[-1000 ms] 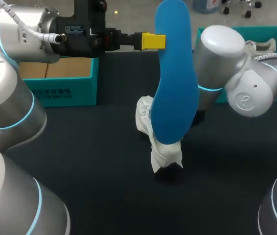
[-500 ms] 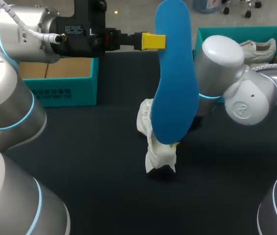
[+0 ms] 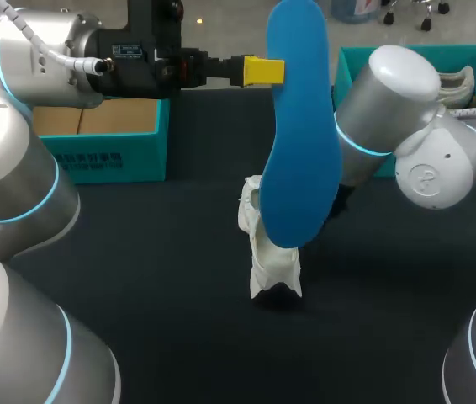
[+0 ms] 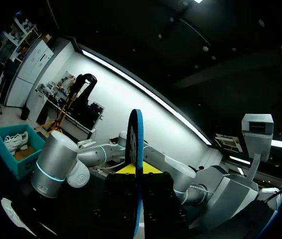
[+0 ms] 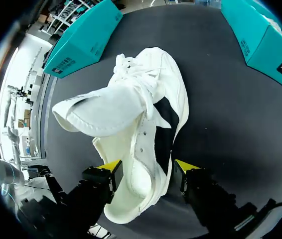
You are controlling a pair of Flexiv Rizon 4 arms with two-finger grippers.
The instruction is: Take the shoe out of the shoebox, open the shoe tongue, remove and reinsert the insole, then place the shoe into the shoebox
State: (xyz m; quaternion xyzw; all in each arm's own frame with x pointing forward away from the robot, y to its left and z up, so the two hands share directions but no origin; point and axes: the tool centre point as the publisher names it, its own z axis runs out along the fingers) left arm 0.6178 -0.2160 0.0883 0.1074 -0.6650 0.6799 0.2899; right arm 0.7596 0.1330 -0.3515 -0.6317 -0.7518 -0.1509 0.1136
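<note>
Blue insole [image 3: 304,143] clamped upright in left pincer [image 3: 272,71], white shoe [image 5: 131,109] gripped by right pincer [image 5: 148,170].

"What's sitting on that black table [image 3: 162,337]?"

"An open teal shoebox [image 3: 103,156] at the far left, and a second teal shoebox [image 3: 351,67] at the far right. A white sneaker [image 3: 273,263] is held up in the middle, well apart from both."

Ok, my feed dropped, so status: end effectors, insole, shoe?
Left end effector shut on blue insole, held upright, out of shoe. Right end effector shut on white shoe, tongue open. No obstruction seen around shoe.
</note>
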